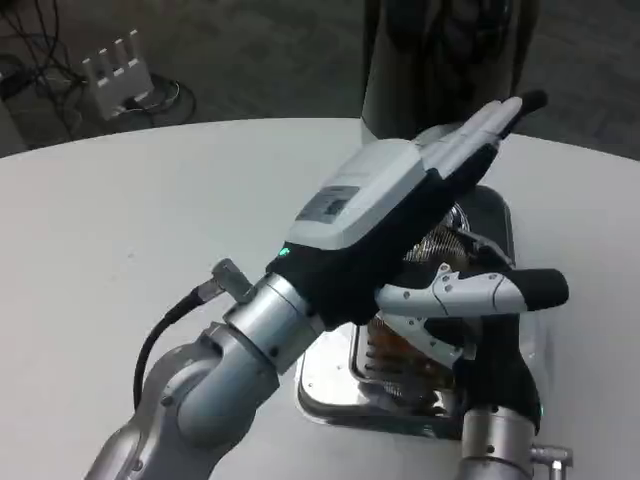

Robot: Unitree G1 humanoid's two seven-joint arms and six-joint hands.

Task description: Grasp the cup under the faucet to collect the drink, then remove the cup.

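A clear cup (pixel 400 350) with amber liquid stands on a shiny metal drip tray (pixel 325 385) in front of the dark metal drink dispenser (pixel 440 50). The cup is largely covered by my arms. My right hand (pixel 480 300) comes up from the bottom edge and wraps its white and black fingers around the cup's right side. My left hand (pixel 400 200) reaches diagonally over the cup, its fingers straight and stretched toward the dispenser body, holding nothing. The faucet itself is hidden behind the left hand.
The round white table (pixel 120 220) spreads wide to the left. Beyond its far edge, a white router and cables lie on the dark floor. The drip tray sits near the table's right side.
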